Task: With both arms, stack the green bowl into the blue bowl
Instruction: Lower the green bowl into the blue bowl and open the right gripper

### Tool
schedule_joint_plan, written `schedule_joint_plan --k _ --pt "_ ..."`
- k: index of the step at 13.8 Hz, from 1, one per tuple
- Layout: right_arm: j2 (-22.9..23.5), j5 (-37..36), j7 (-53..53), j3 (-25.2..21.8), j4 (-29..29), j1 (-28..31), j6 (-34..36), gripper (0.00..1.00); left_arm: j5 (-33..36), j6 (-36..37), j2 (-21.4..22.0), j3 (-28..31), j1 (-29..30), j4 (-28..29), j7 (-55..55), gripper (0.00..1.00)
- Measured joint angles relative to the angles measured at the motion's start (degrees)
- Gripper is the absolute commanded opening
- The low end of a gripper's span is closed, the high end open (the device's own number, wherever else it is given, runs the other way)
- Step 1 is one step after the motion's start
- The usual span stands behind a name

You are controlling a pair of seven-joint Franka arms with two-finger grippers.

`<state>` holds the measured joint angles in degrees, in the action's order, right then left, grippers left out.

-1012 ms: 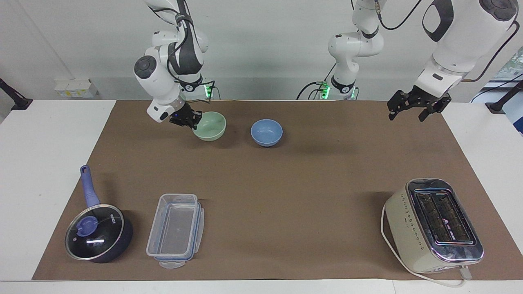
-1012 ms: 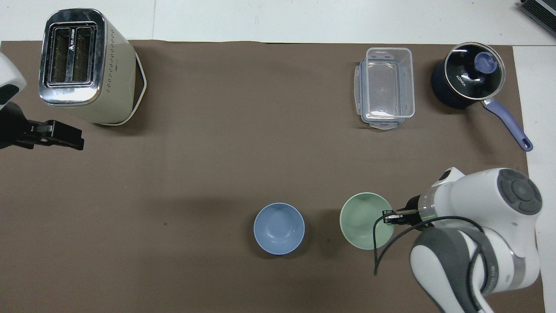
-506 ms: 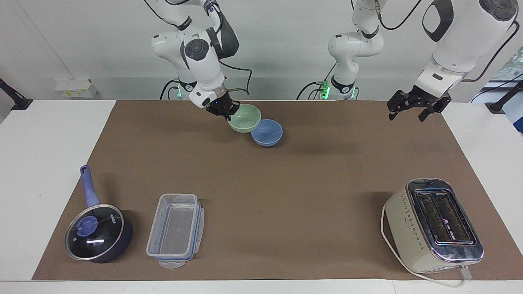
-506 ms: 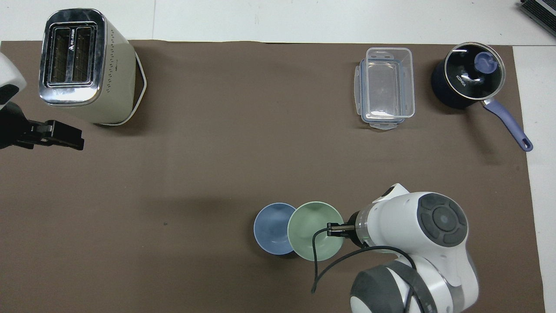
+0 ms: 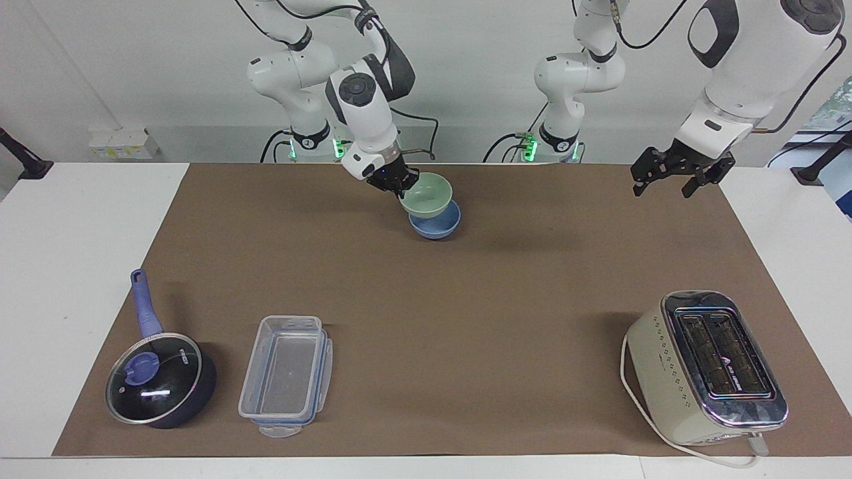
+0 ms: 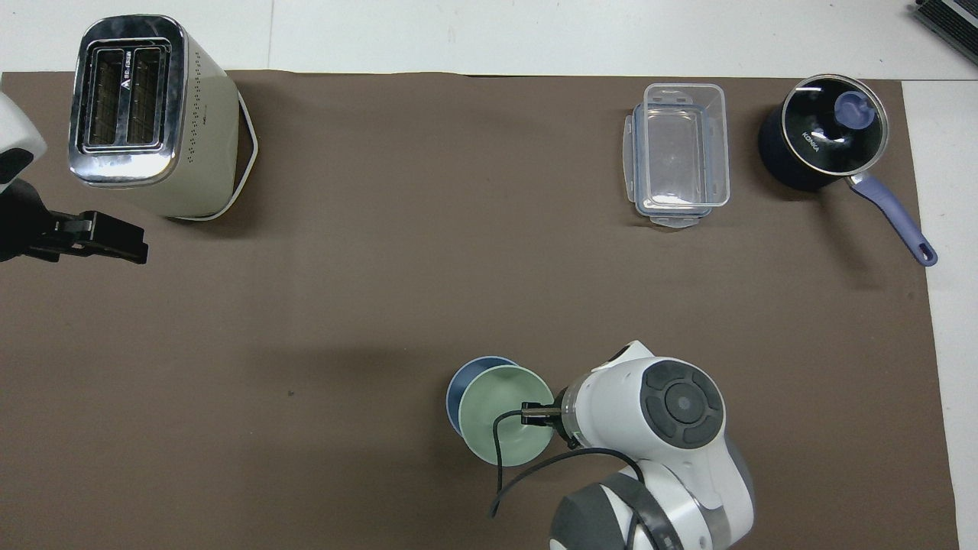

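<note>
Pinching the green bowl (image 5: pixel 428 195) by its rim, right gripper (image 5: pixel 397 181) holds it just over the blue bowl (image 5: pixel 436 227), slightly off-centre toward the right arm's end; straight down looks next; left gripper (image 5: pixel 679 174) waits spread near the toaster (image 5: pixel 705 369).
</note>
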<state>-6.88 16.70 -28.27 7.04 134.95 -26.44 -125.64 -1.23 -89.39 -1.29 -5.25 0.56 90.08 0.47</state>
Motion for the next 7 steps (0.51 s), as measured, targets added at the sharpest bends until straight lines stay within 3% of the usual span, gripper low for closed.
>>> schedule_joint_plan --k 7 --pt "3.34 0.98 -0.11 -0.08 -0.06 -1.15 -3.77 0.00 0.00 0.00 0.00 0.00 0.00 0.00 0.00 1.00"
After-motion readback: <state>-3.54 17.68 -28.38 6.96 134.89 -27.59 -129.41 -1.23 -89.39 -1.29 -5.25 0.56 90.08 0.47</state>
